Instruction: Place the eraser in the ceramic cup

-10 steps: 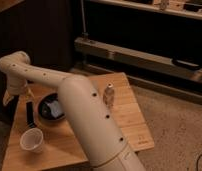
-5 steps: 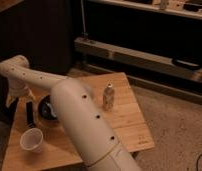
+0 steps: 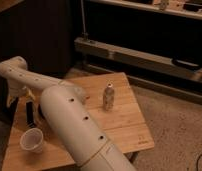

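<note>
The eraser (image 3: 30,113), a narrow black bar, lies flat on the wooden table (image 3: 119,125) near its left side. The ceramic cup (image 3: 32,140), small and white, stands upright at the front left, a little below the eraser. My white arm (image 3: 69,120) reaches from the bottom of the view to the far left, bends at an elbow (image 3: 14,67) and drops down. The gripper (image 3: 13,99) hangs at the table's left edge, just left of the eraser's far end. I cannot tell whether it touches the eraser.
A small pale bottle (image 3: 109,97) stands upright at the middle of the table. The arm covers most of the black bowl beside the eraser. Dark shelving and a metal rail (image 3: 144,57) stand behind the table. Speckled floor (image 3: 174,125) lies to the right.
The arm has shifted a little over the left half of the table and now hides more of the black bowl. The gripper has stayed at the left edge by the eraser. Cup and bottle have not moved.
</note>
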You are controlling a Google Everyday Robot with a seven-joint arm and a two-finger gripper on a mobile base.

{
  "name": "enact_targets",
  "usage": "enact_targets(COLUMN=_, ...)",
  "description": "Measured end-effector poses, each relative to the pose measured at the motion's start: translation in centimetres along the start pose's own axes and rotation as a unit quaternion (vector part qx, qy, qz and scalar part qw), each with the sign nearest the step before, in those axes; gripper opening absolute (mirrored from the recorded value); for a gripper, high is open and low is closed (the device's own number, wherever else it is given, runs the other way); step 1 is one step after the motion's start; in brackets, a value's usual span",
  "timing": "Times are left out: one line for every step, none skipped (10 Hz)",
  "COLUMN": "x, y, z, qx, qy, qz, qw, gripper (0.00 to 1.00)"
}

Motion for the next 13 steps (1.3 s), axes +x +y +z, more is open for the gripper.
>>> enact_targets(x=0.1, y=0.4, z=0.9, qx=0.000, qy=0.001, qz=0.001, qw=1.0000, gripper=0.80)
enact_targets(x=0.1, y=0.8, z=1.5, qx=0.000, qy=0.001, qz=0.004, qw=1.0000, gripper=0.80)
enact_targets(x=-0.1, y=0.9, z=1.8, qx=0.002, qy=0.002, qz=0.007, qw=1.0000, gripper=0.80)
enact_targets(x=-0.2, y=1.3, z=2.1, qx=0.004, qy=0.001, qz=0.012, qw=0.9999, gripper=0.75)
enact_targets(x=-0.3, y=1.6, z=2.2, qx=0.006, qy=0.002, qz=0.015, qw=0.9999, gripper=0.66)
enact_targets(x=-0.6, y=1.6, z=2.2, qx=0.007, qy=0.003, qz=0.015, qw=0.9998, gripper=0.53)
enact_targets(x=-0.7, y=1.7, z=2.1, qx=0.008, qy=0.003, qz=0.015, qw=0.9999, gripper=0.45)
enact_targets(x=-0.9, y=1.7, z=1.9, qx=0.007, qy=0.004, qz=0.013, qw=0.9999, gripper=0.36)
enact_targets(x=-1.3, y=1.4, z=1.6, qx=0.008, qy=0.003, qz=0.008, qw=0.9999, gripper=0.23)
enact_targets(x=-1.5, y=1.0, z=1.4, qx=0.010, qy=0.001, qz=0.001, qw=1.0000, gripper=0.15)
enact_targets(x=-1.9, y=0.6, z=1.1, qx=0.015, qy=-0.003, qz=-0.007, qw=0.9998, gripper=0.06)
enact_targets(x=-2.3, y=0.7, z=0.3, qx=0.019, qy=-0.004, qz=-0.014, qw=0.9997, gripper=0.01)
enact_targets(x=-2.7, y=0.5, z=-1.0, qx=0.029, qy=0.001, qz=-0.019, qw=0.9994, gripper=0.00)
